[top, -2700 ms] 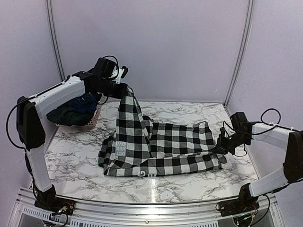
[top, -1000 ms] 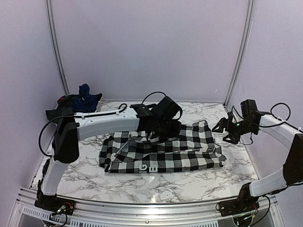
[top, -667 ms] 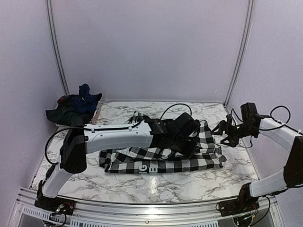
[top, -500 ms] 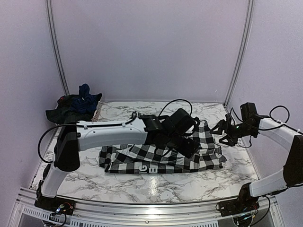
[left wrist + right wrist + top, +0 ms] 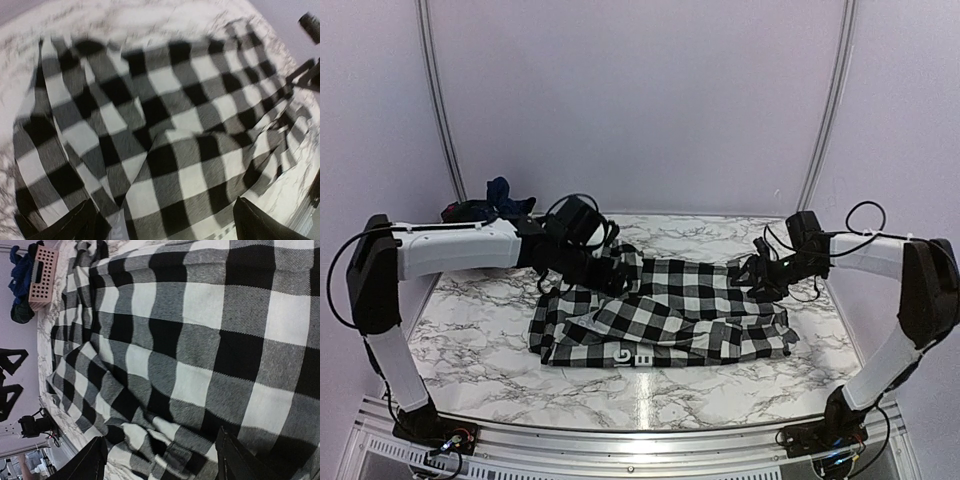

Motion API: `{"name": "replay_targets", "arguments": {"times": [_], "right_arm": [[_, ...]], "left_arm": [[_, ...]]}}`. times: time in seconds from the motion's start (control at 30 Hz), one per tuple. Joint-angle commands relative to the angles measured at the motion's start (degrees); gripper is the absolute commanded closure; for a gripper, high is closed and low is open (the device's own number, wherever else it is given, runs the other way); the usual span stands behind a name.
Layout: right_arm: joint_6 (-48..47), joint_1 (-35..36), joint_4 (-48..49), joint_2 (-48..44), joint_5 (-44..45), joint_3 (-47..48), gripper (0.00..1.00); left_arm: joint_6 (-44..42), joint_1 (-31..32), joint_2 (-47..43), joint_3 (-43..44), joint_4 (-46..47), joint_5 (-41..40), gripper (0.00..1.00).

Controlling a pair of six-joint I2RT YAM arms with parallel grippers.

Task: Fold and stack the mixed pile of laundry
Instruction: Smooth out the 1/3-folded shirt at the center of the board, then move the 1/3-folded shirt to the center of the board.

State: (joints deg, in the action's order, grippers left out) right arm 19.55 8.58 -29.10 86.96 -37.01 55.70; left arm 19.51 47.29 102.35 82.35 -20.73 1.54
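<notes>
We saw the left gripper [image 5: 162,210] gaping wide with nothing between its fingers, hanging just over the left part of the shirt [image 5: 680,310]. The right gripper [image 5: 160,437] stood apart too (checked cloth filled the view beneath it), low at the shirt's far right edge, gripping nothing. The shirt lay rumpled and half folded mid-table [image 5: 470,330], while the navy T-shirt [image 5: 501,192] sat bunched at the far left corner.

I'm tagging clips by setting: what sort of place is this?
Probably a robot test booth in a lab, not a home: plain partition walls on metal posts, a marble-pattern table with an aluminium rail, a left arm and a right arm bolted at its near edge, a checked shirt between them.
</notes>
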Motion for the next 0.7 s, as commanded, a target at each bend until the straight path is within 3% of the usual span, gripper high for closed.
{"name": "replay_targets", "arguments": {"times": [0.0, 0.17, 0.5, 0.67], "right_arm": [[-5.09, 2.26, 1.7, 7.98, 1.3, 1.82, 0.3], [-5.81, 4.08, 1.99, 10.62, 2.19, -3.09, 0.31], [-0.14, 14.58, 1.58, -0.12, 0.38, -18.88, 0.31], [0.83, 14.94, -2.66, -6.32, 3.04, -15.52, 0.3]], "left_arm": [[2.66, -0.68, 1.75, -8.68, -1.59, 3.51, 0.02], [2.22, -1.02, 2.32, -15.41, -1.9, 3.94, 0.1], [3.12, -0.98, -10.26, -34.17, -4.4, 6.32, 0.28], [3.39, -1.75, -19.38, -30.65, -4.93, 2.48, 0.21]]}}
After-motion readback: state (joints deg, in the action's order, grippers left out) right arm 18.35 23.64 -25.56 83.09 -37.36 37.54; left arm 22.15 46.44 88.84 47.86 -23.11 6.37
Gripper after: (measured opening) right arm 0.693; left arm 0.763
